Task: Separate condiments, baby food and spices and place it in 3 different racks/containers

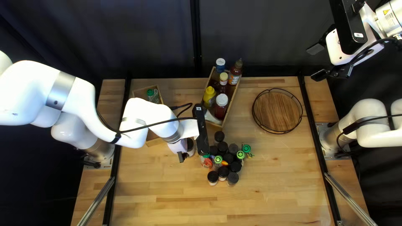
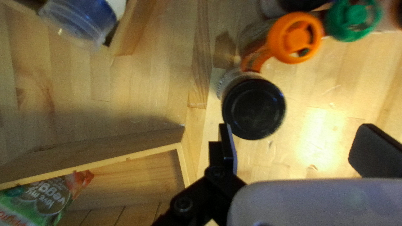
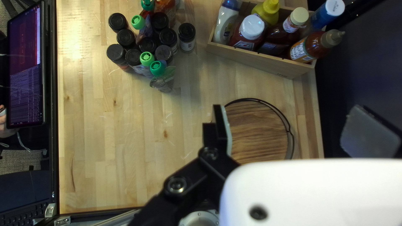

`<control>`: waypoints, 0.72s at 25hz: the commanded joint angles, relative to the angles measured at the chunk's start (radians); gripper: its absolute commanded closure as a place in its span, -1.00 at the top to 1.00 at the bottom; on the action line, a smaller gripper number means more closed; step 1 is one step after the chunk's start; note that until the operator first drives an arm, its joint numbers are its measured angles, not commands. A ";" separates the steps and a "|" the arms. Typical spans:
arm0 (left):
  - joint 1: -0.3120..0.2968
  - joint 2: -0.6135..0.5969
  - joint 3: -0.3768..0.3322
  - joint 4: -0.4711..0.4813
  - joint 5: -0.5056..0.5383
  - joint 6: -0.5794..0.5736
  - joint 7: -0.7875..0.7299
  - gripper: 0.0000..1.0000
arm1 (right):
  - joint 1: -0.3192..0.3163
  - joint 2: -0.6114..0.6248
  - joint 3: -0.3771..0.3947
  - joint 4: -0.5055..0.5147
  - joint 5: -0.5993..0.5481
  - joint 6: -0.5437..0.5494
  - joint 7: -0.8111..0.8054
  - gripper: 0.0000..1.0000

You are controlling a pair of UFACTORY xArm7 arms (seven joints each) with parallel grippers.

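I count remotely: two wooden boxes [image 3: 259,63], one round tray [image 1: 277,111], six bottles [image 1: 221,104], at least ten black-lidded jars [image 1: 223,172] and five green-capped pouches [image 3: 158,70].

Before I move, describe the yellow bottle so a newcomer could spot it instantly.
In the top left view, look beyond the black-capped jars to the long wooden box at the table's far edge. Along its left side stands the bottle, beside a white-capped red one. Only this bottle is yellow, body and cap alike.
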 commanded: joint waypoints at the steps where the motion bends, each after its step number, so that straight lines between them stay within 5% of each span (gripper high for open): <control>1: 0.006 0.030 0.001 -0.011 0.004 -0.034 -0.016 1.00 | 0.000 0.000 0.000 0.000 0.000 0.000 0.000 1.00; 8: 0.018 0.061 0.002 -0.023 0.025 -0.078 -0.037 1.00 | 0.000 0.000 0.000 0.000 0.000 0.000 0.000 1.00; 9: 0.020 0.066 0.002 -0.023 0.028 -0.082 -0.040 0.80 | 0.000 0.000 0.000 0.000 0.000 0.000 0.000 1.00; 11: 0.021 0.076 0.001 -0.018 0.036 -0.085 -0.045 -0.90 | 0.000 0.000 0.000 0.000 0.000 0.000 0.000 1.00; 18: 0.013 0.020 -0.008 0.042 0.034 0.055 -0.045 -1.00 | 0.000 0.000 0.000 0.000 0.000 0.000 0.000 1.00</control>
